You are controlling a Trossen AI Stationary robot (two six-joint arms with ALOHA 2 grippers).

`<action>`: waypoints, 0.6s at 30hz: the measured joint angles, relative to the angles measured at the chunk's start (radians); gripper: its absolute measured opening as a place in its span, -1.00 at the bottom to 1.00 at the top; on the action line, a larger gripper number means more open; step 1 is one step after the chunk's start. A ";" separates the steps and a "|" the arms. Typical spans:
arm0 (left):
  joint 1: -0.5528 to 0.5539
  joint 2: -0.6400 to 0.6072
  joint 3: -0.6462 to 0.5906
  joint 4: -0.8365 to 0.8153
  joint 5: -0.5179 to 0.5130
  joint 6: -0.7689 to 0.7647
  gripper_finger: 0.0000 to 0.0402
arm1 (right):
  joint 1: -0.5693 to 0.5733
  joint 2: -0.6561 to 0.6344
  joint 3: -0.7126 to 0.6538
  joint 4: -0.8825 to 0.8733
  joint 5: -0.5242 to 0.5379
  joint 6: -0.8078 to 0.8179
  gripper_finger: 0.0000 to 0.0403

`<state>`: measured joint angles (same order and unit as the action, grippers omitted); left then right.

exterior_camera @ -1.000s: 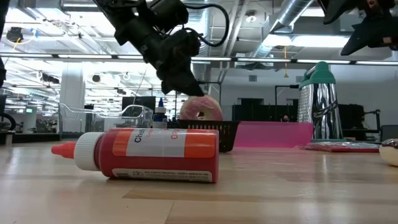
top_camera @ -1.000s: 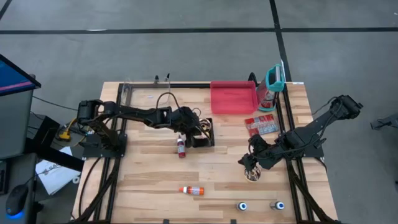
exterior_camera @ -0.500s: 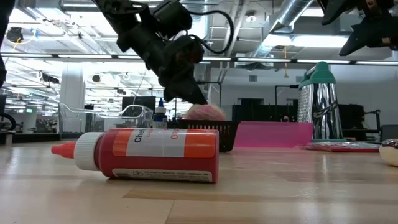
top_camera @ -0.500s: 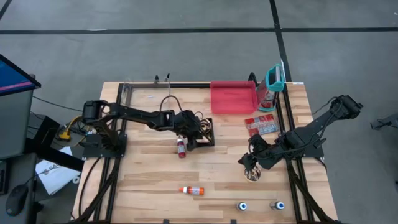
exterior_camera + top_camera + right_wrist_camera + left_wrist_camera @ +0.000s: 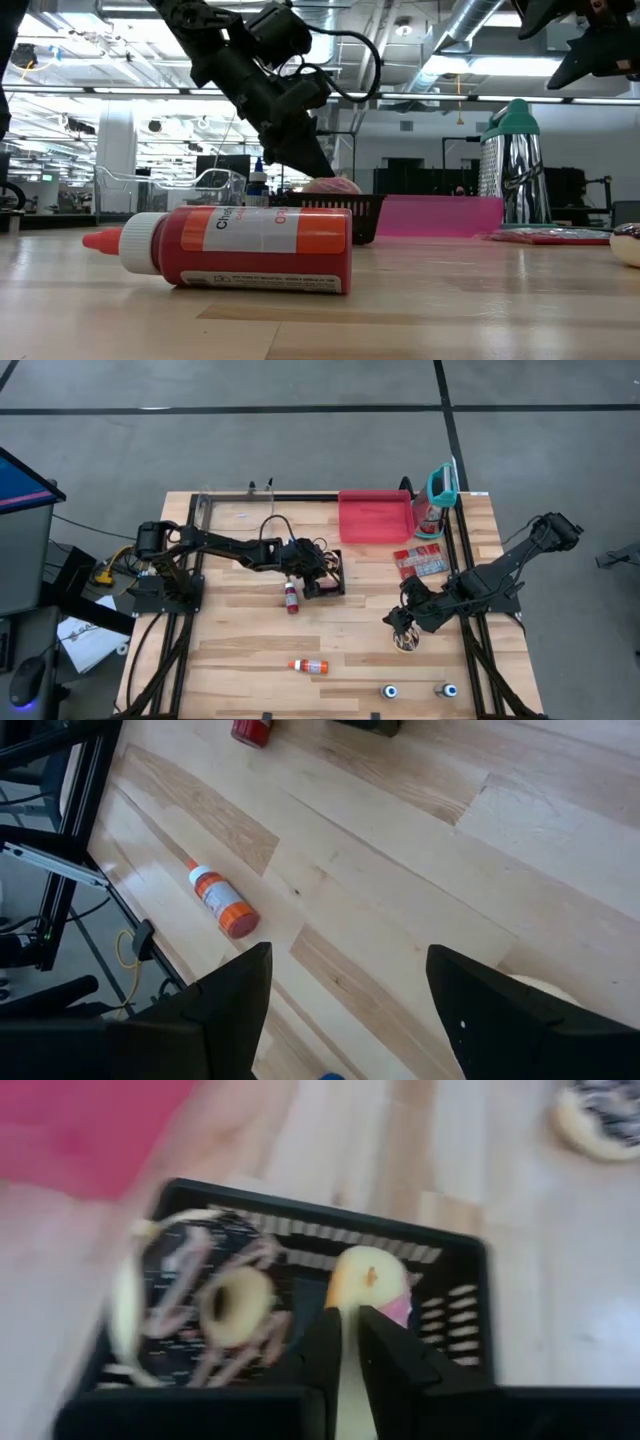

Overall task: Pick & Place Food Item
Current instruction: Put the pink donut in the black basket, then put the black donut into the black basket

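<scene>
— Where is the left gripper (image 5: 312, 570)?

— Down over the black basket (image 5: 338, 556), mid-table, its arm reaching in from the left side. In the low view its tip dips to the basket's rim.

— Is it gripping anything?

— Yes. Its two fingers (image 5: 322, 1348) stand only a sliver apart, nipping the pale edge of the pink donut (image 5: 370, 1280). That donut stands on edge inside the basket, its top just showing above the rim in the low view.

— Anything else in there?

— A drizzled donut (image 5: 215, 1305), leaning against the basket's other side, beside the pink one.

— And the right gripper (image 5: 403, 628)?

— Spread wide and holding nothing, it hovers over a dark chocolate donut (image 5: 405, 645) at the table's (image 5: 240, 650) front right.

— What else lies about?

— A red bottle (image 5: 240, 245) on its side near the front edge, and a smaller one (image 5: 291, 596) touching or just beside the basket; which, I cannot tell.
</scene>
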<state>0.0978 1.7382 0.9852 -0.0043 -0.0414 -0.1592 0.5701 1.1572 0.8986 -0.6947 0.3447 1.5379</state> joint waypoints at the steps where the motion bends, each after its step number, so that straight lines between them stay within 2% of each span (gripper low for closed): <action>1: 0.000 -0.001 0.000 -0.001 -0.028 0.011 -0.78 | 0.000 0.000 0.000 0.000 0.000 0.000 0.28; 4: 0.004 -0.029 0.001 0.004 -0.087 0.034 -0.67 | 0.000 0.000 0.000 0.000 0.000 0.000 0.28; 10: 0.025 -0.086 0.000 -0.014 -0.140 0.093 -0.51 | 0.000 0.000 0.000 -0.005 -0.001 0.000 0.28; 15: 0.025 -0.172 0.000 -0.041 -0.134 0.107 -0.49 | 0.000 0.000 0.000 -0.013 -0.001 -0.001 0.28; 18: 0.002 -0.246 0.000 -0.083 -0.091 0.121 -0.49 | 0.027 0.000 0.000 -0.036 -0.011 0.003 0.28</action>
<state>0.1001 1.4919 0.9852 -0.0870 -0.1321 -0.0377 0.5972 1.1572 0.8986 -0.7311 0.3334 1.5407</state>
